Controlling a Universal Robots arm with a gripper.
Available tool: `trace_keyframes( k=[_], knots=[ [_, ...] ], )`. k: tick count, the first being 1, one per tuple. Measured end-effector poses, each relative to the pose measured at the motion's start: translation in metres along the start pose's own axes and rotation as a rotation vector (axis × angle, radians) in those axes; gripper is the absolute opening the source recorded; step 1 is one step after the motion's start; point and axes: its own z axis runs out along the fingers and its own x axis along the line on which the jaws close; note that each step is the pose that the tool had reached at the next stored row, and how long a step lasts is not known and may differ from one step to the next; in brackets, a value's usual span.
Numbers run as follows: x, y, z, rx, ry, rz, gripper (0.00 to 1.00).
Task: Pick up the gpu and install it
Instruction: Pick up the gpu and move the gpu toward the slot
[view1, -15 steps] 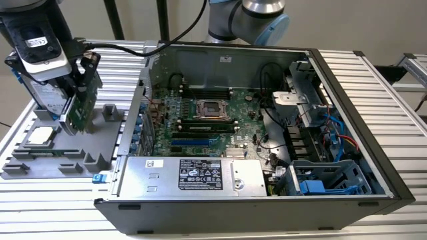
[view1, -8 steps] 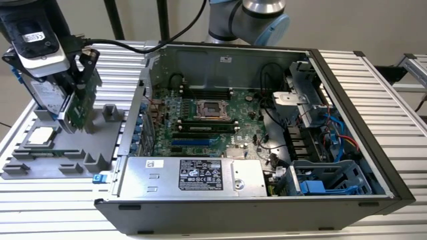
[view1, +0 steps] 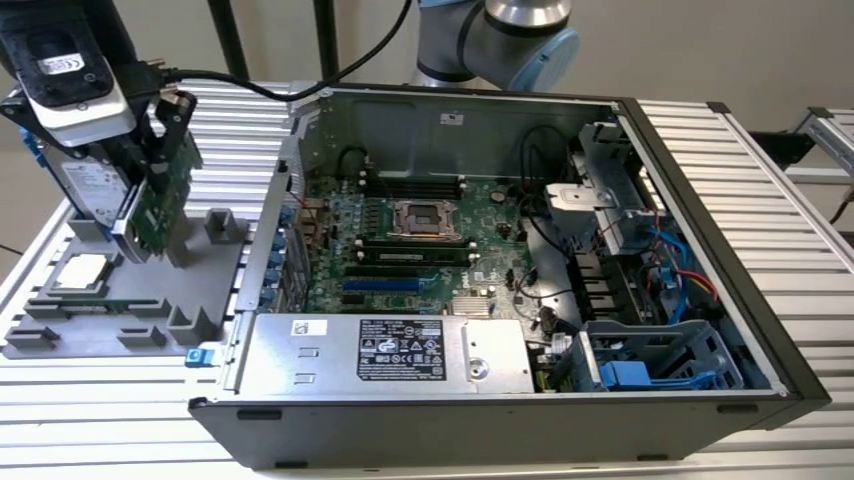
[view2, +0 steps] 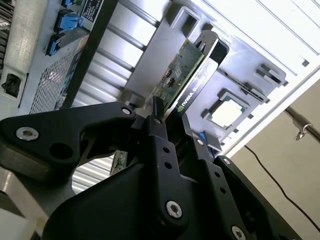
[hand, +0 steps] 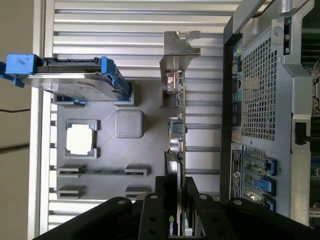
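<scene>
1. gpu (view2: 182, 72): green board, black edge strip, silver end bracket.
2. gripper (hand: 178, 192): matte black.
3. hard drive (hand: 70, 80): silver, with blue clips.
4. CPU chip (hand: 80, 138): pale silver.
5. tray (hand: 145, 155): flat grey.
6. table (hand: 110, 25): silvery white, ribbed stripes.
7. computer case (view1: 467, 430): dark grey; rear panel finely perforated.
</scene>
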Motion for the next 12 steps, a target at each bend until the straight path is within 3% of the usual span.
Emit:
trace_keyframes(
  k=[12],
  knots=[
    [0.0001,0.0006,-0.0086,0.0,0.0,0.0,0.0]
  ],
)
